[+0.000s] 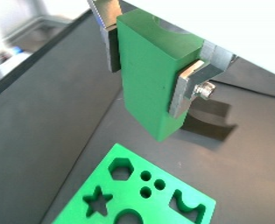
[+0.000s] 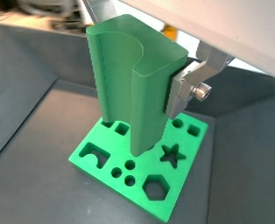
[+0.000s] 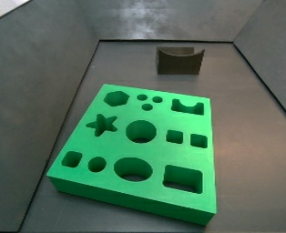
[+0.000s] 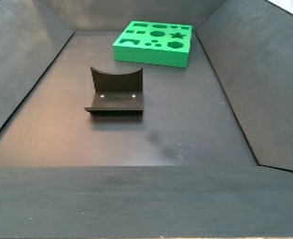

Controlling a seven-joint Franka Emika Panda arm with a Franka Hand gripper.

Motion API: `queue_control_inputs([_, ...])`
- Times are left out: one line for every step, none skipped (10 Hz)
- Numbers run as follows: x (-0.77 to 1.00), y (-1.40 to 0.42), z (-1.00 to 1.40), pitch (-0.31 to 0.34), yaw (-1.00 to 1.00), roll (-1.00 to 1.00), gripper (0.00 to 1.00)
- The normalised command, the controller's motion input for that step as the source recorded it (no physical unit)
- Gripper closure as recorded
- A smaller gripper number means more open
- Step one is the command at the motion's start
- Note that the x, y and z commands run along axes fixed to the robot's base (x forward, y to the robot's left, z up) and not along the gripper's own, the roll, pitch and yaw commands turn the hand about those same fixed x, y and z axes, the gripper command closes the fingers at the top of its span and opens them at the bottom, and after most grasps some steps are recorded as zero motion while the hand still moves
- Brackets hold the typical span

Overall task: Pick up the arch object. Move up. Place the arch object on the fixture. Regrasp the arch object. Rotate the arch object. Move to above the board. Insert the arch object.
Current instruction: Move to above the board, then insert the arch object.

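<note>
My gripper [image 1: 148,74] is shut on the arch object [image 1: 151,83], a tall bright green block held upright between the silver fingers [image 1: 186,87]. Its curved notch shows in a wrist view, at the arch object's [image 2: 123,87] upper corner. The gripper [image 2: 134,79] hangs well above the board [image 2: 150,166], whose cutouts lie below the block's lower end. In a wrist view the board [image 1: 116,188] lies nearer than the dark fixture [image 1: 210,118]. Both side views show only the board [image 3: 115,150] [image 4: 156,58] and the fixture [image 3: 178,60] [image 4: 116,91]; gripper and arch object are out of view there.
Dark sloping walls [image 4: 37,65] enclose the grey floor [image 4: 161,140] on all sides. The fixture stands on the floor a short way from one end of the board.
</note>
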Motion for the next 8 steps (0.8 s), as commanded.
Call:
queue_control_inputs([0.06, -0.08, 0.04, 0.174, 1.00, -0.01, 1.00])
queue_control_inputs([0.06, -0.05, 0.03, 0.200, 1.00, -0.01, 1.00])
queue_control_inputs([0.06, -0.03, 0.03, 0.219, 0.86, 0.01, 1.00])
queue_control_inputs([0.06, -0.03, 0.03, 0.197, 0.62, 0.02, 1.00])
queue_control_inputs([0.07, -0.02, 0.03, 0.170, 0.40, 0.02, 1.00])
queue_control_inputs([0.06, -0.02, 0.02, 0.150, 0.24, 0.03, 1.00])
queue_control_inputs([-0.01, 0.00, -0.07, 0.000, 0.00, 0.00, 1.00])
queue_control_inputs([0.09, -0.02, -0.05, 0.113, -0.04, 0.00, 1.00])
